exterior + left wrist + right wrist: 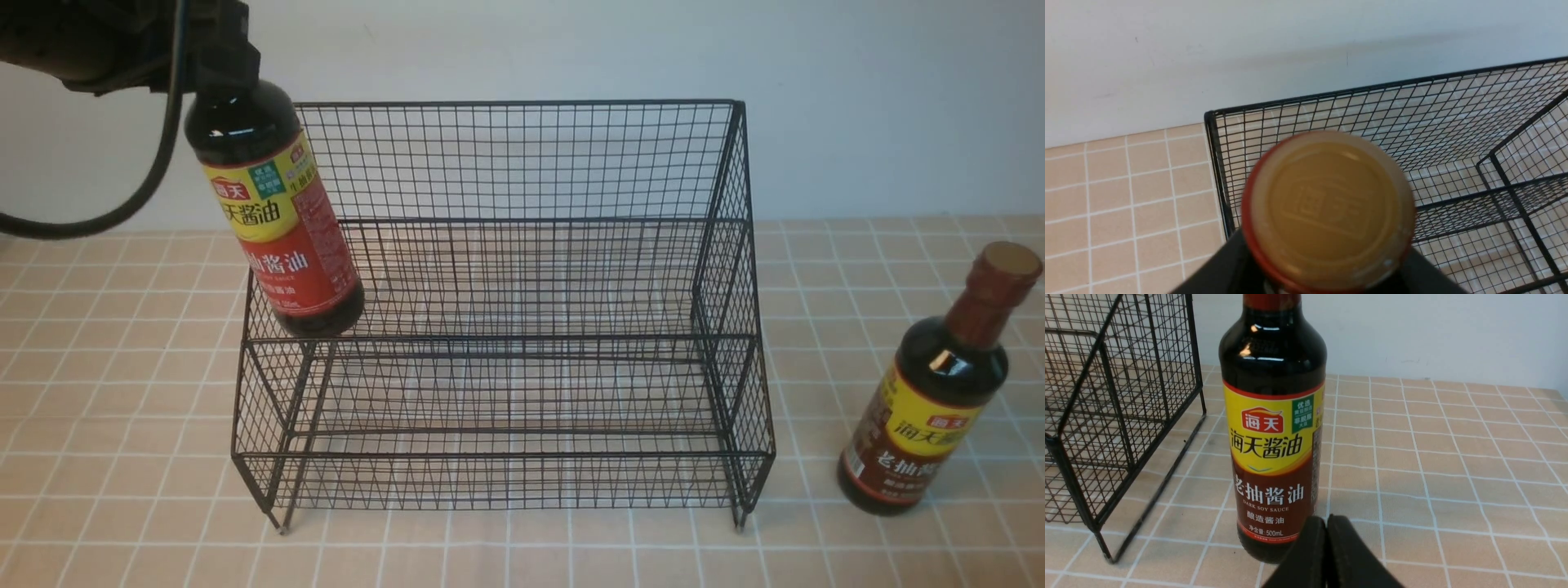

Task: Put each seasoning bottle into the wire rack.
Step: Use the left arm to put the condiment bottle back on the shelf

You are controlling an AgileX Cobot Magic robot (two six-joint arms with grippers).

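Observation:
The seasoning bottle with the yellow-and-red label (273,224) hangs tilted over the left end of the black wire rack (522,457). Its base is at the upper tier's front edge; I cannot tell if it touches. My left gripper (219,51) is shut on its neck. In the left wrist view the tan cap (1327,208) fills the middle, with dark fingers (1220,271) on both sides of it and the rack (1412,118) below. The second seasoning bottle, yellow-and-brown label (931,400), stands on the table right of the rack. My right gripper (1326,524) is shut and empty, just before that bottle (1274,457).
The table is covered in beige tiles (122,457), with a white wall behind the rack. A black cable (155,171) loops down from the left arm at the far left. The rack's right side wall (1106,416) stands close to the standing bottle.

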